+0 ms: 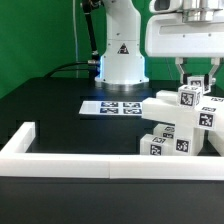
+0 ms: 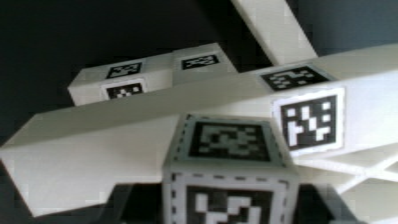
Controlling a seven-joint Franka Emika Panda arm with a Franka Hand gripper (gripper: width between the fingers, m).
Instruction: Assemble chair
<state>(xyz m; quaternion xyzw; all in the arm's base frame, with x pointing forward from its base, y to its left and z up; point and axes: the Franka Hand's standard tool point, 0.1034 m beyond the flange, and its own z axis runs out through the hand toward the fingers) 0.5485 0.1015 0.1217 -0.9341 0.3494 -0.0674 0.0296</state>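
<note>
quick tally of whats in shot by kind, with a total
chair, white, partly built: 1
white rail: 1
marker board: 1
robot arm with claw: 1
total: 4

No readable words or numbers, only black-and-white square tags on the chair parts (image 1: 180,125), marker board (image 1: 118,106)
</note>
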